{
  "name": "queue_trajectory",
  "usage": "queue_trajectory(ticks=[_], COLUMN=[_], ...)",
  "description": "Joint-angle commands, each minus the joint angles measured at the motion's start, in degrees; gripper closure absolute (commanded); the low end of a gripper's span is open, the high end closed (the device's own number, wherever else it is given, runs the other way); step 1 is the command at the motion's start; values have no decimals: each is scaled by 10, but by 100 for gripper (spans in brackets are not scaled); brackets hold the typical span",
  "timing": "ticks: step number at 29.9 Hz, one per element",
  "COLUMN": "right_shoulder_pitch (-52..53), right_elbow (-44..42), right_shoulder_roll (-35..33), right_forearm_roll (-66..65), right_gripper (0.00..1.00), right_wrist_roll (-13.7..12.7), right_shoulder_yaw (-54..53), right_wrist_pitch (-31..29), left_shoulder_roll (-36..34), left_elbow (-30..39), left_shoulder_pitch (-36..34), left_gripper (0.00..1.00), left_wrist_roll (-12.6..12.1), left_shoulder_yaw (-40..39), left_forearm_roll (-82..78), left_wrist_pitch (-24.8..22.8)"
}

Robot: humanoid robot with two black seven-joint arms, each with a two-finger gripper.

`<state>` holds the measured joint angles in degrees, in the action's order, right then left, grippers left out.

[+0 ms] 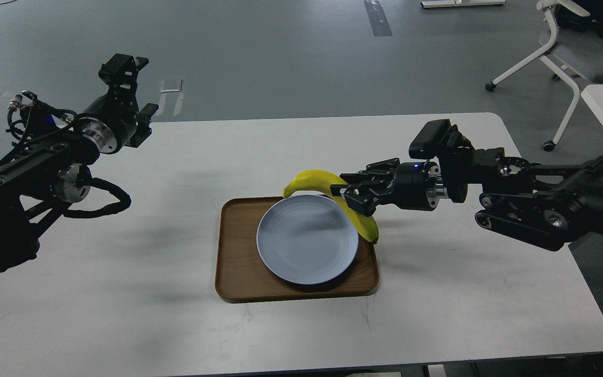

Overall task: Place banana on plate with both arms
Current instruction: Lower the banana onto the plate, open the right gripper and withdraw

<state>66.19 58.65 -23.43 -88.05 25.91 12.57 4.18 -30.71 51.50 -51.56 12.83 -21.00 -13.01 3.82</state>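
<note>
Right gripper (pixel 356 196): reaching in from the right side of the scene, its black fingers pinching the banana around its middle, one finger above the fruit and one below.
Banana (pixel 327 183): being held up in the air by the right gripper, arching over the far right rim of the plate; one end is pointing left beyond the plate's far edge, the other end is hanging down to the right, over the right edge of the tray. It is not lying on the plate.
Plate (pixel 306 241): sitting flat inside the tray, round and pale blue-grey, filling most of the tray's right part and showing nothing on its surface.
Tray (pixel 236 251): lying on the table near the middle, brown and rectangular with rounded corners, its left strip showing bare beside the plate.
Left gripper (pixel 134 86): hanging raised at the far left of the scene, well apart from the tray and the banana, its fingers spread with nothing between them.
Left arm (pixel 34 173): coming in from the left edge, with a silver joint ring and a loose black cable looping beneath it.
Right arm (pixel 537 204): stretching in from the right edge above the table's right part.
Table (pixel 123 293): white with rounded corners, carrying the tray.
Chair (pixel 568 52): standing on the grey floor at the far right, beyond the table.
</note>
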Motion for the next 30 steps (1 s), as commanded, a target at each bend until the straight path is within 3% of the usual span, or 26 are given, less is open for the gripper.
queue_trajectory(ticks=[1, 11, 12, 13, 15, 18, 26, 30], right_shoulder_pitch=[-7, -34, -34, -35, -35, -35, -26, -26], right_elbow=[-44, -121, -126, -126, -125, -120, -100, -101], right_shoulder_roll=[41, 123, 131, 131, 131, 127, 88, 60], right_forearm_roll=[1, 6, 6, 8, 13, 43, 53, 110], right_gripper=[100, 100, 85, 58, 42, 4, 1, 0], right_wrist_roll=[1, 0, -2, -2, -2, -2, -3, -9], right_shoulder_yaw=[13, 11, 11, 5, 5, 5, -8, -92], right_wrist_pitch=[0, -3, -3, -3, -3, -5, -2, 0], left_shoulder_roll=[-2, -11, -12, -13, -14, -14, -12, -13], left_elbow=[0, 0, 0, 0, 0, 0, 0, 0], left_shoulder_pitch=[0, 7, 7, 7, 7, 7, 8, 8], left_gripper=[2, 2, 2, 2, 2, 2, 2, 2], left_wrist_roll=[0, -1, -2, -4, -4, -3, -2, -2], left_shoulder_yaw=[0, -1, -2, -4, -6, -9, -7, -9], left_forearm_roll=[0, 1, 1, 2, 2, 2, 2, 5], left_wrist_pitch=[1, -1, -3, -5, -5, -6, -6, -5])
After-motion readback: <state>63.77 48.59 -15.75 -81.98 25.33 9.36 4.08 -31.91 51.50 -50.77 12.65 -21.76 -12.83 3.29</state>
